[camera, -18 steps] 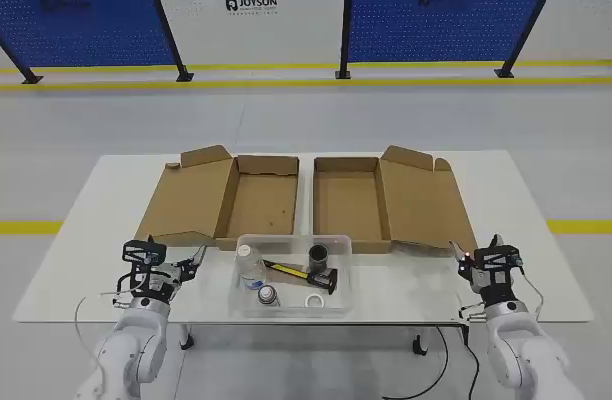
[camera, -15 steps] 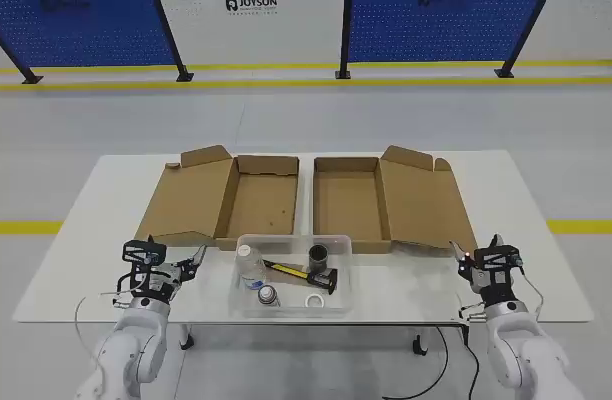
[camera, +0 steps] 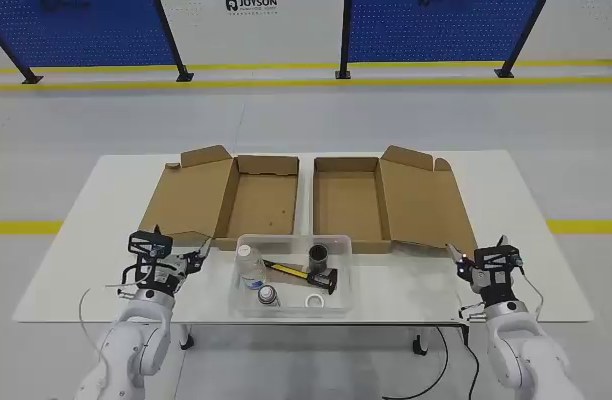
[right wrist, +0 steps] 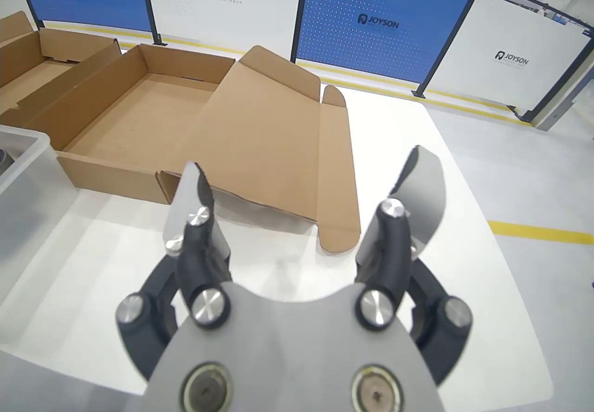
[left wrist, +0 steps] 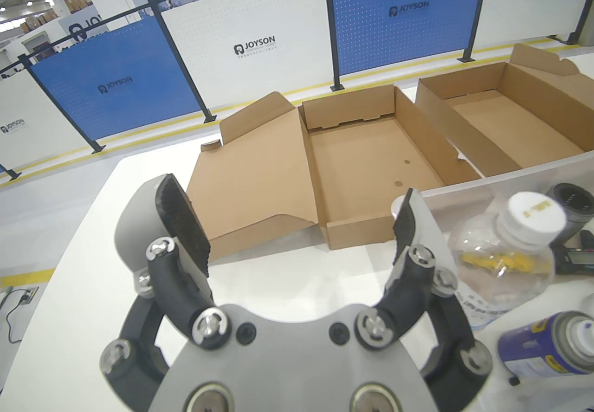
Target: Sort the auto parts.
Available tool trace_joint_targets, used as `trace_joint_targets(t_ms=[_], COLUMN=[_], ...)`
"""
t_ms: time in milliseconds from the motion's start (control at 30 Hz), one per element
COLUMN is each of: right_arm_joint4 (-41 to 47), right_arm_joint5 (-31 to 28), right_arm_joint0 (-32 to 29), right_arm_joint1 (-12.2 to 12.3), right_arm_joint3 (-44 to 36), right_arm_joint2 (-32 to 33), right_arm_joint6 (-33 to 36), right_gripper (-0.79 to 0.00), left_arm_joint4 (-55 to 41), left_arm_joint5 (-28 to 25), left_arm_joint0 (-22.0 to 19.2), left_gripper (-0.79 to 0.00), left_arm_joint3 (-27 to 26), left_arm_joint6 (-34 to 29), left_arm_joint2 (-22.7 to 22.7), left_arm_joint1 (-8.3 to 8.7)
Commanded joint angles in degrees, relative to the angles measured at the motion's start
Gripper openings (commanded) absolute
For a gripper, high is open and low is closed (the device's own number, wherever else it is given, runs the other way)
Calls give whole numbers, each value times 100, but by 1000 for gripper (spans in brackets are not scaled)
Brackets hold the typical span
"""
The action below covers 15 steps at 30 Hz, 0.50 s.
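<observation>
**A:** From above, where are the parts?

**B:** All in the clear bin [camera: 239, 282], at the middle of the tabletop's [camera: 551, 200] near edge. It holds a bottle [camera: 248, 265], a spray can [camera: 268, 294], a black cylinder [camera: 319, 257], a yellow-and-black tool [camera: 294, 271] and a white ring [camera: 313, 300].

**A:** And the boxes?

**B:** The left box [camera: 261, 205] and the right box [camera: 346, 205] lie side by side just behind the bin. Both are open, with their lids folded outward.

**A:** The arms?

**B:** The left gripper [camera: 169, 260] hovers over the near edge, just beside the bin's left wall. The right gripper [camera: 478, 256] is by the near right corner, well apart from the bin. Neither touches a part.

**A:** What does the left wrist camera show?

**B:** The left gripper [left wrist: 287, 191] has its jaws spread wide with nothing between them. The bottle [left wrist: 510, 247], the spray can [left wrist: 543, 344] and the black cylinder [left wrist: 571, 200] sit in the bin [left wrist: 464, 191], close beside one finger. The left box [left wrist: 366, 154] lies ahead of the gripper, and the right box [left wrist: 506, 112] is next to it.

**A:** And the right wrist camera?

**B:** The right gripper [right wrist: 306, 163] is also spread wide and holds nothing, above bare tabletop [right wrist: 441, 209]. The right box [right wrist: 139, 112] and its flattened lid lie ahead of it. A corner of the bin [right wrist: 23, 163] shows off to the side.
</observation>
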Motion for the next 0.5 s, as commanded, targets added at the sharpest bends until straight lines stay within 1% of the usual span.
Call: trace_joint_targets(t_ms=[0,67,133,233,333,467], right_arm_joint4=[0,0,0,0,0,0], right_arm_joint5=[0,0,0,0,0,0], right_arm_joint0=[0,0,0,0,0,0], right_arm_joint1=[0,0,0,0,0,0], right_arm_joint3=[0,0,0,0,0,0], right_arm_joint2=[0,0,0,0,0,0], right_arm_joint6=[0,0,0,0,0,0], right_gripper=[0,0,0,0,0,0], left_arm_joint4=[42,-57,-173,-395,-635,-749], left_arm_joint5=[-115,-296,-606,-1300,-1925,-2517], left_arm_joint0=[-133,-239,-306,-311,-304,-266], left_gripper=[0,0,0,0,0,0], left_arm_joint3=[-15,-67,-171,-321,-478,-563], left_arm_joint6=[-55,-181,-370,-653,-1093,-1434], left_arm_joint2=[22,49,50,56,35,70], left_arm_joint1=[2,2,12,42,77,115])
